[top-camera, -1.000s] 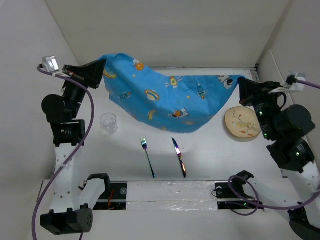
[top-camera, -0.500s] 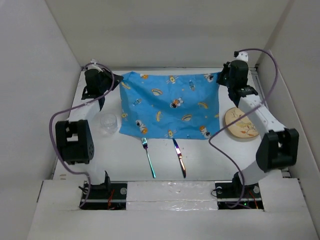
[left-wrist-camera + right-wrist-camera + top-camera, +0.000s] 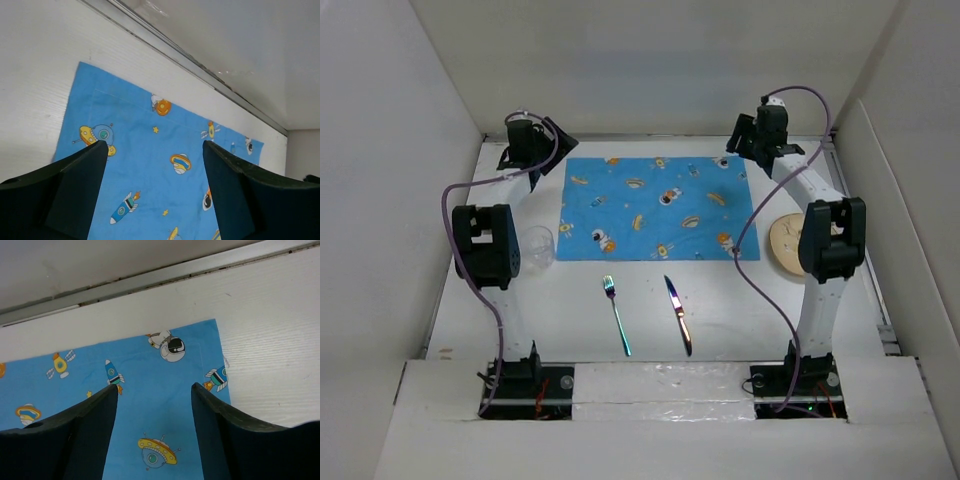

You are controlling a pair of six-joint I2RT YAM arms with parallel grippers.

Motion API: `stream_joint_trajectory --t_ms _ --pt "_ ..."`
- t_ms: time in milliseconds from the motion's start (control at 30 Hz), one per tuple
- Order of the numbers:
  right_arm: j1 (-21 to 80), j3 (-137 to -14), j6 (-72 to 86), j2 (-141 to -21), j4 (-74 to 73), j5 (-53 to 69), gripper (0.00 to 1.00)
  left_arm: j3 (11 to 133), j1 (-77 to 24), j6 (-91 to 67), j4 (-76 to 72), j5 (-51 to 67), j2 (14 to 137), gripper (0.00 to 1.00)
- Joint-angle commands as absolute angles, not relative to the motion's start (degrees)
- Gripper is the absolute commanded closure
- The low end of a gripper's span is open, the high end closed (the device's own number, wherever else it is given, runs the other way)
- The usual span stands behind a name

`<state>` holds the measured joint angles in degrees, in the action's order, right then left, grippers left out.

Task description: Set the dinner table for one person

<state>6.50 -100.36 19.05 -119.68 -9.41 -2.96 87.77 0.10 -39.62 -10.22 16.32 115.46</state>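
**A:** Where's the mat sitting rn?

**B:** The mat is lying flat on the tabletop, toward the far wall, w/ its long edge running parallel to it. The tabletop is the white floor of the walled box and is carrying everything. I'm guessing the mat's spread there so the setting can go on top.

**A:** Grippers?

**B:** The left gripper is hovering over the mat's far-left corner, jaws apart, nothing btwn them. The right gripper is hanging over the far-right corner, also apart & empty. That's one arm per corner, prob. bc cloth only lies smooth when it's handled from two corners.

**A:** Other stuff?

**B:** The glass is standing just left of the mat. The plate is lying to its right, partly hiding behind the right arm. The fork & knife are lying side by side on bare tabletop, on the near side of the mat, not touching it.

**A:** Progress?

**B:** Early, I'm judging, since nothing's sitting on the mat. The plate prob. belongs mid-mat, w/ fork left, knife right and glass at a far corner. It's a clear reach for either arm.
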Motion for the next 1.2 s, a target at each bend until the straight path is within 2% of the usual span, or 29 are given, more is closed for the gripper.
stream_joint_trajectory --t_ms 0,33,67,100,133,200,233,300,367,433,533,733,1033,1167 --pt "7.4 -100.1 18.9 -110.2 -9.1 -3.8 0.34 87.1 -1.0 -36.5 -8.7 11.5 107.8 0.26" --pt "8.0 -95.3 18.9 -107.9 -8.8 -4.1 0.37 86.7 -1.8 -35.3 -6.9 9.9 104.8 0.31" --pt "8.5 -91.9 18.9 -105.2 -7.5 -4.0 0.43 86.0 -3.2 -33.9 -5.6 7.7 102.9 0.37" --pt "9.7 -87.9 19.4 -102.4 -3.5 -3.1 0.54 84.0 -6.5 -30.8 -4.8 2.9 101.4 0.41" --pt "10.5 -79.6 19.8 -97.3 -1.2 -2.1 0.76 83.2 -8.4 -29.3 -3.2 0.7 98.3 0.55" --pt "12.0 -72.1 21.7 -92.7 2.8 -0.7 0.99 81.4 -12.8 -27.6 -0.4 -7.3 96.0 0.76" --pt "14.0 -68.8 22.2 -89.3 5.4 -0.4 1.00 80.5 -17.5 -25.9 1.6 -9.0 94.1 0.80" --pt "16.2 -61.1 22.2 -86.8 6.7 -0.7 1.00 76.9 -22.5 -25.6 3.7 -15.1 92.6 0.81" --pt "19.9 -56.8 21.9 -84.1 5.5 -1.6 1.00 73.3 -29.2 -25.6 3.5 -19.1 90.5 0.75" --pt "22.2 -54.6 21.4 -83.2 4.8 -2.1 1.00 67.7 -31.3 -27.2 2.6 -22.1 90.0 0.65" --pt "26.0 -52.3 21.0 -84.8 3.0 -4.7 0.99 62.7 -31.3 -29.2 1.0 -19.2 91.4 0.55" --pt "30.2 -53.6 20.0 -93.4 0.3 -5.4 1.00 61.4 -31.3 -29.4 2.8 -16.8 99.8 0.54" --pt "36.6 -55.1 23.5 -100.1 -6.8 -11.2 1.00 55.2 -31.3 -29.9 0.8 -14.1 102.6 0.54" --pt "39.5 -51.2 25.5 -100.4 -6.7 -14.3 1.00 50.6 -31.3 -30.4 -1.8 -12.4 100.8 0.55"
